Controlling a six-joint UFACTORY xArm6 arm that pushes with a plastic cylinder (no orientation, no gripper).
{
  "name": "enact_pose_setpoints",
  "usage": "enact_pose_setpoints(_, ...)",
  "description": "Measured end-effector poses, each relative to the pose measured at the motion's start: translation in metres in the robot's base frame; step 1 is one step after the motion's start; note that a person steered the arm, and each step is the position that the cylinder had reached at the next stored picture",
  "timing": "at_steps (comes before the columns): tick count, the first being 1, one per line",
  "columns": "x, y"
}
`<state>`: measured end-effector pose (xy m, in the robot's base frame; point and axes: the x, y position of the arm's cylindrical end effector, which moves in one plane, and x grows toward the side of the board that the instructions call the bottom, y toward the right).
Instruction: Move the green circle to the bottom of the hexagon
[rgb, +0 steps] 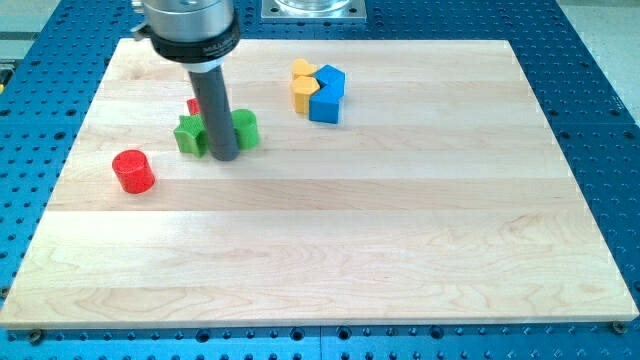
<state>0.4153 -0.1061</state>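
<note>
My tip (224, 158) rests on the board between two green blocks at the view's upper left. The green circle (246, 128) touches the rod's right side and is partly hidden by it. A green star-like block (189, 135) sits just left of the rod. A small red block (192, 105), mostly hidden behind the rod, lies just above the green star; its shape cannot be made out. A red cylinder (132, 171) stands apart at the lower left of these.
Two yellow blocks (304, 84) and two blue blocks (327, 93) cluster together at the view's top centre. The wooden board (400, 250) lies on a blue perforated table.
</note>
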Motion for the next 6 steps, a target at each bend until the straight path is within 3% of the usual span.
enact_pose_setpoints(2, -0.009, 0.063)
enact_pose_setpoints(3, -0.001, 0.014)
enact_pose_setpoints(4, -0.022, -0.015)
enact_pose_setpoints(6, -0.047, 0.064)
